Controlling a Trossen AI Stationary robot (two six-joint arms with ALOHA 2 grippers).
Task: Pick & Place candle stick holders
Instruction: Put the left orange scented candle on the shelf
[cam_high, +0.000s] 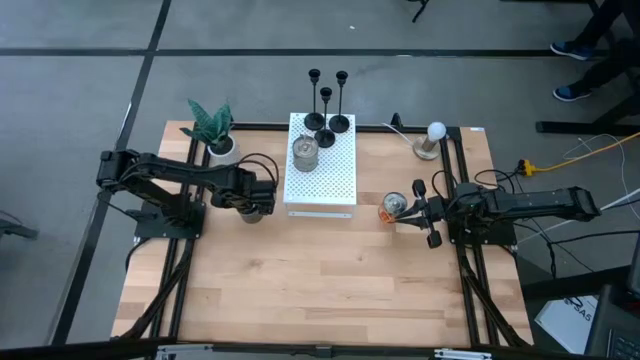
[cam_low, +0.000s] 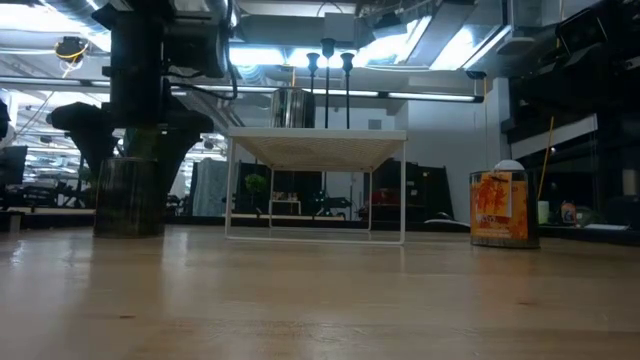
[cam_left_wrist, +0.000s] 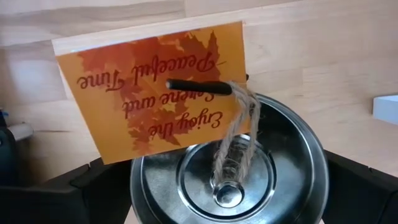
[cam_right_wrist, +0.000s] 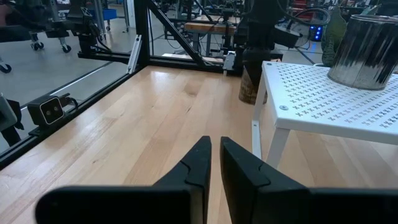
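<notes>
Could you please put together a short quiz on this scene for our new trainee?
1. How many candle stick holders stand on the white stand?
2. True or false: the right claw is shut and empty.
3. The left claw straddles: A) the bulb, B) a silver tin, C) the plant.
Key: 1) three; 2) true; 3) B.

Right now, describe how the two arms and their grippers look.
Both arms are dark, jointed links with black cables looped along them. The left gripper is a blocky black head. The right gripper has two matte black fingers, wedge-shaped and tapering to narrow tips. I see no markings on either.
</notes>
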